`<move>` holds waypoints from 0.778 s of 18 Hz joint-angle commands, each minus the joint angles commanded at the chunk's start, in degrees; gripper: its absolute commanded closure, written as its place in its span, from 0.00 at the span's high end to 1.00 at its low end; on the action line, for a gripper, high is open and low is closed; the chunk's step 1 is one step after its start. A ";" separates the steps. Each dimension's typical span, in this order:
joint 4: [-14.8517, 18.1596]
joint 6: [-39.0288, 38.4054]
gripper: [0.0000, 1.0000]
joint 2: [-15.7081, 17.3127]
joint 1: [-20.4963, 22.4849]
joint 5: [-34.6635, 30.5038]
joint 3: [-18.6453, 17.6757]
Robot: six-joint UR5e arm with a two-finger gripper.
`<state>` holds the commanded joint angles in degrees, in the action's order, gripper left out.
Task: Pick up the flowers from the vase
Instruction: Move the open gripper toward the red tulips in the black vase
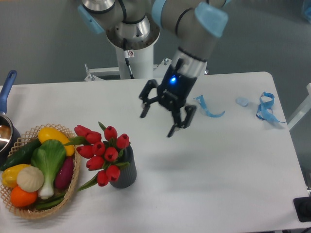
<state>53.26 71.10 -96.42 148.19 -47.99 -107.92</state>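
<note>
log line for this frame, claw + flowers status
phase: approach | claw: open, empty, in the air right of and above vase | flowers: in vase, leaning toward basket | grasp: not yet made

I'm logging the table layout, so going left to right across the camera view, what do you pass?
Blue-handled saucepan → wicker basket of vegetables → red tulips in the dark grey vase → open claw → blue strip → blue ribbon.
</note>
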 joint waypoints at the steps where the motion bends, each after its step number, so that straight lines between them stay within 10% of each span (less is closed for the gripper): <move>1: 0.00 0.00 1.00 0.26 -0.44 0.26 -0.35; 14: -7.91 -0.53 1.00 -5.18 -6.24 0.35 0.96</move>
<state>45.35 70.58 -101.60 141.95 -47.64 -106.96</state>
